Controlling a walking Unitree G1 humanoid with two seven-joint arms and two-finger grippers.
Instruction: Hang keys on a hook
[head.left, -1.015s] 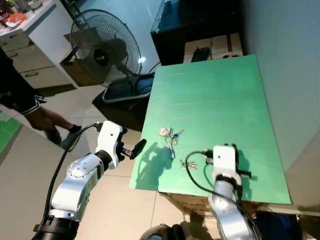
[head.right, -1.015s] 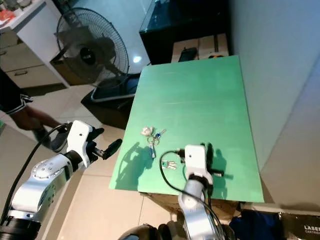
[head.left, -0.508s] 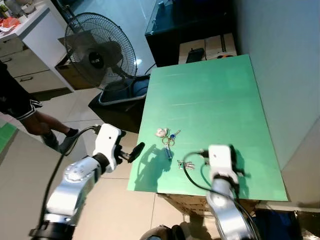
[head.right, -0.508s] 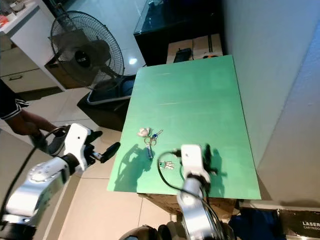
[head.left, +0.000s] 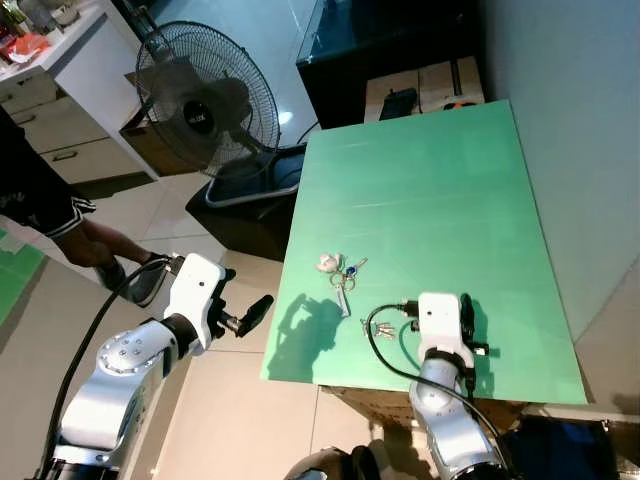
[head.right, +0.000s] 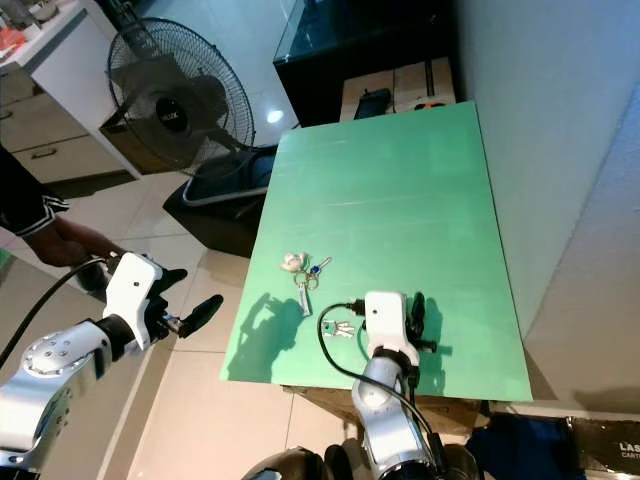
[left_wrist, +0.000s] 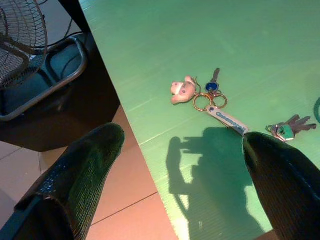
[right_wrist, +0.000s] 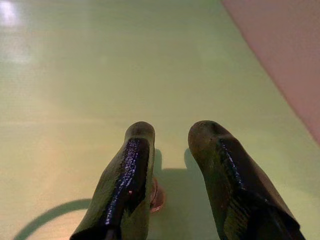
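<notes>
In the lower centre of the head views, a bunch of keys with a pink animal charm, a blue-headed key and a white tag (head.left: 340, 273) is lying flat on the green table top (head.left: 430, 190), near its front left edge. A second, smaller set of keys with a green head (head.left: 381, 328) is lying just lower right of the first, beside a black cable loop (head.left: 385, 350).

The left gripper (head.left: 252, 312) is hovering in the lower left of the frame, off the table's left edge and above the tiled floor (head.left: 200, 400). In the left wrist view its two black fingers (left_wrist: 80, 170) are standing wide apart, holding nothing; the bunch with the pink charm is showing between them, its white tag reaching the right finger's tip, and the small set is showing beyond that tip.

The right gripper (head.left: 466, 318) is sitting low over the table near the front edge, lower right of the small key set. In the right wrist view its fingers (right_wrist: 127, 182) are narrowly parted with nothing between them.

In the upper left, a black pedestal fan (head.left: 205, 95) is standing on the floor. A person's leg (head.left: 95, 250) is showing at the left edge. No hook can be made out.
</notes>
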